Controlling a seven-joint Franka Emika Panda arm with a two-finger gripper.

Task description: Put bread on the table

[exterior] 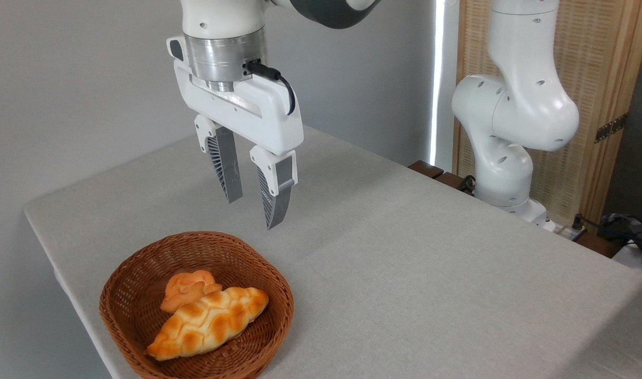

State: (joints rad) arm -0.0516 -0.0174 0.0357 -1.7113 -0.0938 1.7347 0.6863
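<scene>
The fixed camera shows, nearest to it and well below the gripper (253, 213), a brown wicker basket (141, 263) sitting on the table (405, 273) near its front left corner; the basket lies below and slightly left of the fingertips, with clear air between them. In the basket lies the bread (209, 322), a long golden-orange loaf with a criss-cross crust and pointed ends, angled from the lower left up to the right; it rests on the basket's floor, lower than the fingers and nearer the camera than they are. Touching its upper edge, just behind it, is a small round bun (186, 288) of paler orange, partly covered by the loaf. Above these the gripper hangs empty, its two grey ribbed fingers (227, 168) pointing down and spread apart with an open gap between them; nothing is between them and neither touches bread or basket. To the right of the gripper the grey cloth of the table stretches away bare; beyond that, farther right and behind, stands the arm's white base (502, 173) at the table's far edge, with a slatted wooden screen (605, 79) behind it.
</scene>
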